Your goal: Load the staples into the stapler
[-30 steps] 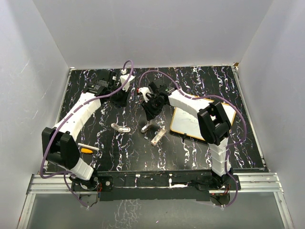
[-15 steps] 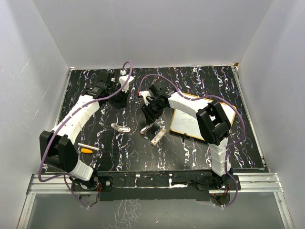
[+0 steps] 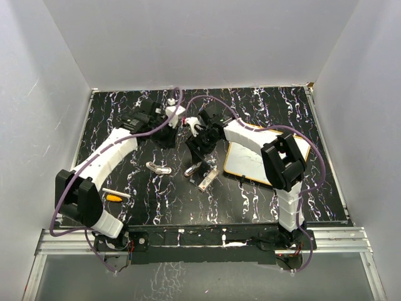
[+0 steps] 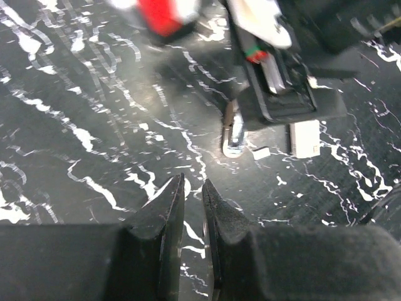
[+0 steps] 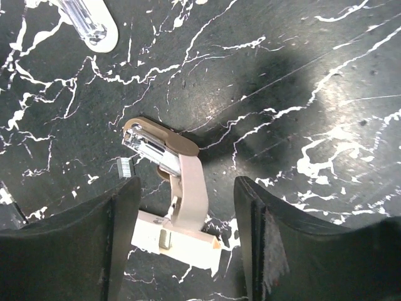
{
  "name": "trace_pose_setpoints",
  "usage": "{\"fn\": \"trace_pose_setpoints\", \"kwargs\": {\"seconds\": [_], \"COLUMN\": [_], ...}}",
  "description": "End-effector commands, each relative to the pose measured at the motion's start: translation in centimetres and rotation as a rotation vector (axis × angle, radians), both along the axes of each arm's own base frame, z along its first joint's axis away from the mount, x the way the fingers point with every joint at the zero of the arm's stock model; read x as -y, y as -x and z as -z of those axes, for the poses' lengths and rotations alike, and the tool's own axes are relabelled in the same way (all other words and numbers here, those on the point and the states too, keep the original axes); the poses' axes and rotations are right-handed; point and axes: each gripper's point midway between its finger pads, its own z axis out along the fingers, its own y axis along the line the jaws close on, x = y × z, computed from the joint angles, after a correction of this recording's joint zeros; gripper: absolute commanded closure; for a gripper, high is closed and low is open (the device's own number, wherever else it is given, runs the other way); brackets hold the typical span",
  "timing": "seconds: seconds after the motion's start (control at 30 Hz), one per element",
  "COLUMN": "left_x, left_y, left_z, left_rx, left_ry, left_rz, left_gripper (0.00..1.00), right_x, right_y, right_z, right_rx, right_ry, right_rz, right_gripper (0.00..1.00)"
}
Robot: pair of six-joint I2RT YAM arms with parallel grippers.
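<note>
1. Staples (image 5: 176, 242) lie on the table (image 5: 301, 94), just beside the open stapler (image 5: 164, 157); a nudge may shift both.
2. Right gripper (image 5: 185, 188), jaws spread and empty, hangs over them; a careless closing may pinch the stapler instead.
3. Left gripper (image 4: 188, 200), clenched on nothing, offers no bracing.

Blurred red-and-white object (image 4: 164, 14) half off the top edge; staples box (image 5: 188, 249) partly behind the tan stapler (image 5: 190, 183).

A pair, four singles!
Left stapler (image 3: 158, 167), right stapler (image 3: 195, 167); one staples box (image 3: 208, 179), one whiteboard (image 3: 250, 160), one pen (image 3: 117, 193), one orange cap (image 3: 113, 198).
</note>
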Motion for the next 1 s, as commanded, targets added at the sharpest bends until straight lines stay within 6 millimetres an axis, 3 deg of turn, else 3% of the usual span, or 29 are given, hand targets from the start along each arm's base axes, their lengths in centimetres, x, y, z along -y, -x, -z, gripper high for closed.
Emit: {"fn": "trace_pose_setpoints", "kwargs": {"seconds": [0.0,0.27,0.43,0.67,0.97], "left_x": [2.6,4.7,5.1,5.5,6.6], "left_y": [2.2,4.1,5.1,4.6,3.4], "left_z": [1.4,3.7,5.7,7.4,8.5], "left_rx": [-0.015,-0.05,-0.118,-0.143,-0.167], "left_ry": [-0.062,-0.136,-0.22,-0.306,-0.353], "left_rz": [0.045,0.035,0.068,0.076,0.043], "left_gripper": [1.0,1.0,1.0,1.0,1.0], "right_x": [0.6,6.5,8.3,10.6,12.0], "right_y": [-3.2,-3.5,-2.6,-2.4,-1.8], "right_z": [-8.5,-13.6,-16.9,-17.7,-17.8], "right_rx": [0.164,0.241,0.34,0.372,0.391], "right_ry": [-0.164,-0.269,-0.294,-0.29,-0.306], "right_rz": [-0.004,0.025,0.02,0.067,0.099], "right_gripper": [0.35,0.33,0.32,0.33,0.32]}}
